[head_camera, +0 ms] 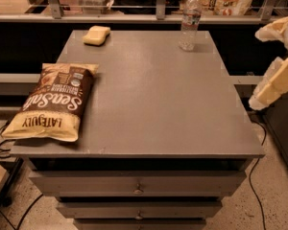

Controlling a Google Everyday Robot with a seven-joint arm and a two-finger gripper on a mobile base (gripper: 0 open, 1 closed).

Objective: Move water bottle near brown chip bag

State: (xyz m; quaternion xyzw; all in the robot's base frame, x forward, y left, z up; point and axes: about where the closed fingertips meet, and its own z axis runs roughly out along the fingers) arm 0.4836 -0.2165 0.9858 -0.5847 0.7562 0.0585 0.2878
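Our hand (272,61) hangs off the right side of the bench (153,104), above the floor and touching nothing; it is wide open. The water bottle (189,20) stands upright to the left of the hand and farther back, near the bench's far edge. The brown chip bag (53,102) lies flat well apart from the hand, at the opposite edge. A yellow sponge (97,35) sits at the far-left corner.

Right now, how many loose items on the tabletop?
3: water bottle far-right corner, yellow sponge far-left corner, brown chip bag front-left edge. Claw hangs right of the table. None seem hidden.
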